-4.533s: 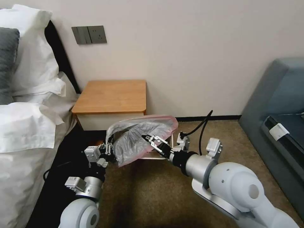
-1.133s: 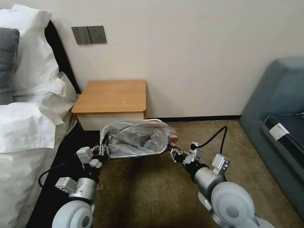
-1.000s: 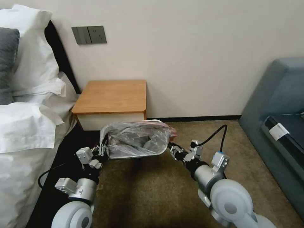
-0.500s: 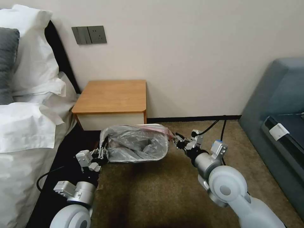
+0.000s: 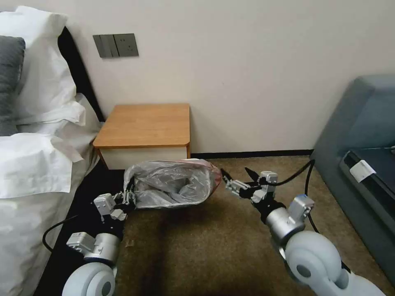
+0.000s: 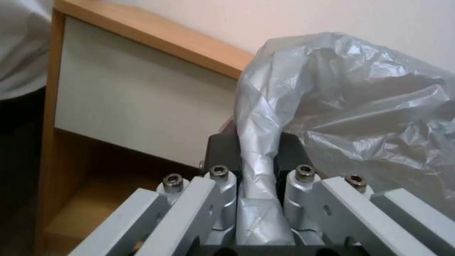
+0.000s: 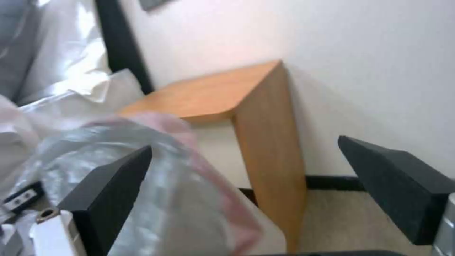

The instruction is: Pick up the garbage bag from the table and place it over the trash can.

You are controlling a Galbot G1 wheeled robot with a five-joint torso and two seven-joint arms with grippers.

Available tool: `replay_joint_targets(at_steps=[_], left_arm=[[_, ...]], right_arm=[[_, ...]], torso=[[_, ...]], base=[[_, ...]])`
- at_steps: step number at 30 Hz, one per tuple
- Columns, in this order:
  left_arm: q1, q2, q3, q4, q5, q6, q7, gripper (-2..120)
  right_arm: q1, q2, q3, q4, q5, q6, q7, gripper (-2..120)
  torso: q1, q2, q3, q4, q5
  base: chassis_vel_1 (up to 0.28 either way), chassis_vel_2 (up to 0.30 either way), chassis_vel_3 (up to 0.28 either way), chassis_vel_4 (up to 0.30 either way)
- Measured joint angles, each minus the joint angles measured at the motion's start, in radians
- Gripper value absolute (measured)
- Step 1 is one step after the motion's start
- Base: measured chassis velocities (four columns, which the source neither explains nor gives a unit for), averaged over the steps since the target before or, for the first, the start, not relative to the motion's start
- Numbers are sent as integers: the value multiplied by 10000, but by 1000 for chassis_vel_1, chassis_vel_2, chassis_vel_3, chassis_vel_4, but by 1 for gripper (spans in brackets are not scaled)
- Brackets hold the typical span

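**Bag draped over bin, one gripper clamped, one spread**

Sitting at centre-left of the head view, just below the table: the garbage bag, spread grey and crinkly across the mouth of the trash can, hiding nearly all of it. Showing a pink-red edge along the upper right rim of the bag. Held up above the brown carpet, in front of the white drawer face.

Pinching the bag's left edge at lower left of the head view: the left gripper, fingers closed tight on a gathered fold of plastic. Confirming this in the left wrist view, with the fold squeezed between the two dark pads, metal linkages drawn in on either side, and the table's drawer front and lower shelf lying behind.

Hanging just right of the bag at mid-frame in the head view: the right gripper, fingers spread wide, gripping nothing. Framing the blurred bag and the table's side panel in the right wrist view, with the two black fingertips well separated.
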Motion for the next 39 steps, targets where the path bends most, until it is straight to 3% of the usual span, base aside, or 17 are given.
replay_joint_targets(at_steps=[9, 13, 23, 31, 33, 39], left_arm=[[96, 28, 69, -219, 133, 120, -8, 9], [127, 19, 112, -266, 206, 136, 16, 9], [140, -33, 262, -280, 430, 137, 50, 9], [142, -54, 403, -236, 543, 53, 159, 9], [157, -67, 437, -237, 543, -93, 240, 9], [170, -41, 371, -238, 507, -209, 307, 9]], right_arm=[[418, 200, -454, -508, -955, 99, -575, 100], [703, 281, -532, -805, -1101, 151, -560, 94], [1249, 430, -722, -1251, -1001, 230, -291, 53], [1690, 424, -848, -1390, -720, 243, -165, 28], [1912, 428, -875, -1690, -465, 222, -164, 17], [2111, 427, -886, -1889, 577, 54, -145, 0]], torso=[[0, 0, -1, 1, 0], [0, 0, 0, 1, 1], [0, 0, 0, 0, 1], [0, 0, 0, 1, 0], [0, -1, 0, 1, 0], [0, 0, 0, 1, 0]], base=[[0, 0, 0, 0], [0, 0, 0, 0], [0, 0, 0, 0], [0, 0, 0, 0], [0, 0, 0, 0], [0, 0, 0, 0]])
